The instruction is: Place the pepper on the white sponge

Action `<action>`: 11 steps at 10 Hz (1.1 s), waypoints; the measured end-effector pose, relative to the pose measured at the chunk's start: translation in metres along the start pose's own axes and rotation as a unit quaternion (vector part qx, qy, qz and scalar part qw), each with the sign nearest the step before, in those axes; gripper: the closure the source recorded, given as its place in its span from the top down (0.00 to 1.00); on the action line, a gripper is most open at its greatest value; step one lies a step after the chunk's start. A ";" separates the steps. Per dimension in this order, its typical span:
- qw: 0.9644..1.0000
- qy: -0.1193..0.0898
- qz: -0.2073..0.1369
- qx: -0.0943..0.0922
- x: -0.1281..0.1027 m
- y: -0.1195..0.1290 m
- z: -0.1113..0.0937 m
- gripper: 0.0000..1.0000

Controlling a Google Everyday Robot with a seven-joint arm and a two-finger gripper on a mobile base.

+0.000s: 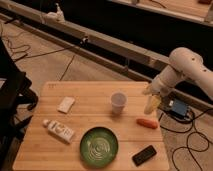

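Camera view: the pepper (147, 123) lies flat near the right-hand edge of the bench (85, 95), long axis roughly side to side, just beneath the end effector (152, 104), whose fingers stand apart, empty

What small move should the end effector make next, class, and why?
Probably lower onto the pepper: the open end effector hangs just above and beyond it, holding nothing, while the pepper lies far from the white sponge.

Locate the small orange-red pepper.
In the camera view, the small orange-red pepper lies by the wooden table's right edge, to the right of the white cup; the open hand hangs close by.
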 end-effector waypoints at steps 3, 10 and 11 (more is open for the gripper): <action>0.999 -0.030 0.023 -0.022 0.020 -0.001 0.018 0.80; 0.996 -0.050 0.079 -0.013 0.080 -0.020 0.065 0.80; 0.994 -0.060 0.087 -0.016 0.085 -0.021 0.072 0.80</action>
